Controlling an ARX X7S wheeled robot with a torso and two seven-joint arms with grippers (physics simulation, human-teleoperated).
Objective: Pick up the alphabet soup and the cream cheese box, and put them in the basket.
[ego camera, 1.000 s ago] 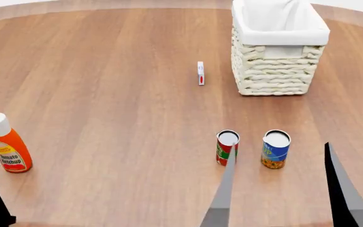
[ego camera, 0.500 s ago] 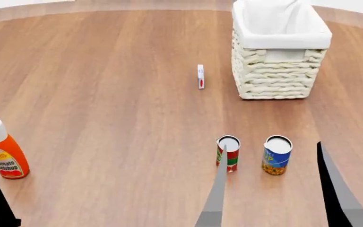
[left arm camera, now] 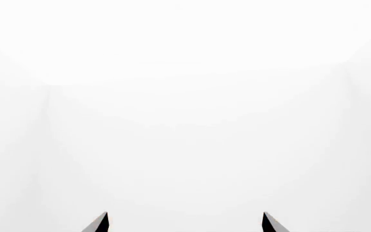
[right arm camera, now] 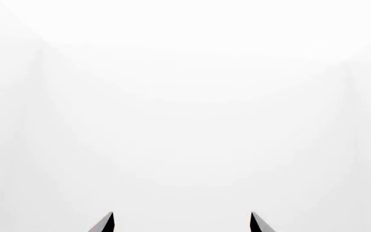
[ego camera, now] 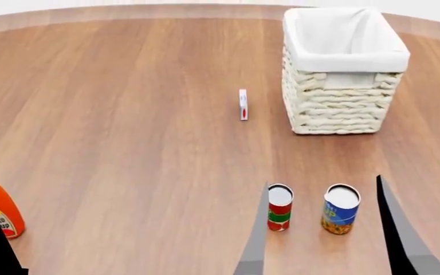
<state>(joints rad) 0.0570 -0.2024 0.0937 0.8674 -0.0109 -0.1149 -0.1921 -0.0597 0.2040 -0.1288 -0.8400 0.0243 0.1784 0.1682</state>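
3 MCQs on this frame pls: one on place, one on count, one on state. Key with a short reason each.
1. Where does the cream cheese box stand?
A. inside the basket
B. on the table, left of the basket
C. between the two cans

2. How many cans are on the table?
A. one
B. two
C. three

3. What state is the right gripper in?
A. open, holding nothing
B. shut on the soup can
C. shut on the ketchup bottle

Key:
1 B: in the head view the box stands on edge on the wood, apart from the basket and to the left of it.
2 B: only the red-and-green can and the soup can show.
3 A: its fingers are spread wide, with both cans seen between them and neither gripped.
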